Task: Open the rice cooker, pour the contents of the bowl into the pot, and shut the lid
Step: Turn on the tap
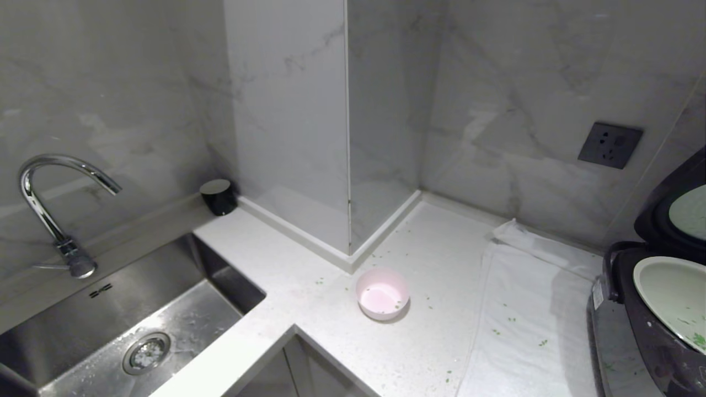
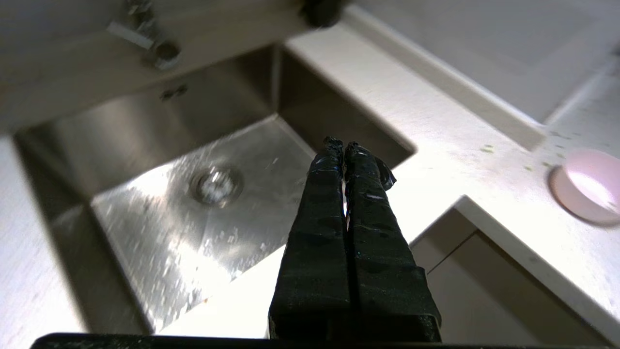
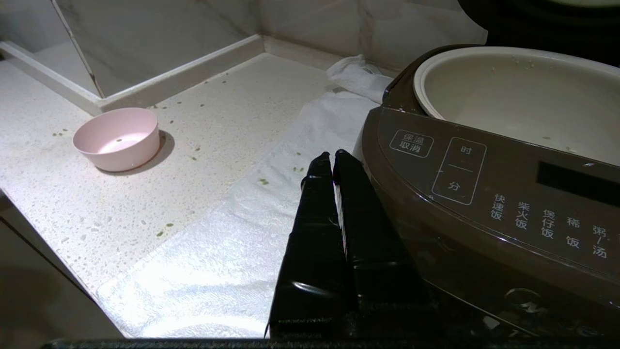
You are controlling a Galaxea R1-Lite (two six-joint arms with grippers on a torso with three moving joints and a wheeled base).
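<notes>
1. The rice cooker (image 1: 651, 325) stands at the right end of the white table (image 1: 309, 309), on a white towel (image 1: 524, 320). Its lid (image 1: 675, 209) is up, and the pale pot (image 1: 670, 300) sits open inside the body.
2. A few green contents (image 1: 699, 339) lie in the pot. More green bits are scattered on the towel and on the table.
3. The bowl (image 1: 382, 293) is upright on the table, near the wall corner, well apart from the cooker. It is almost empty; only some green specks are inside.
4. The left pincer (image 2: 343, 144) has its two black fingers pressed together and holds nothing. It hangs over the steel sink (image 2: 160, 194), at the sink's edge beside the table. The bowl (image 2: 588, 186) is well apart from it, on the far side of the table corner.
5. The right pincer (image 3: 331, 156) is also closed and empty. It is over the towel (image 3: 232, 232), just beside the front of the cooker (image 3: 484, 194); I cannot tell if it touches it. The bowl (image 3: 117, 138) lies well apart, on the side away from the cooker.
6. The head view shows neither pincer, but it shows the tap (image 1: 52, 204), a small black cylinder (image 1: 218, 196) by the wall and a wall socket (image 1: 609, 144).
7. Only the right wrist view shows the cooker's button panel (image 3: 489, 194) with printed characters and a dark display.
8. The left wrist view shows the cabinet front (image 2: 484, 286) under the table.
</notes>
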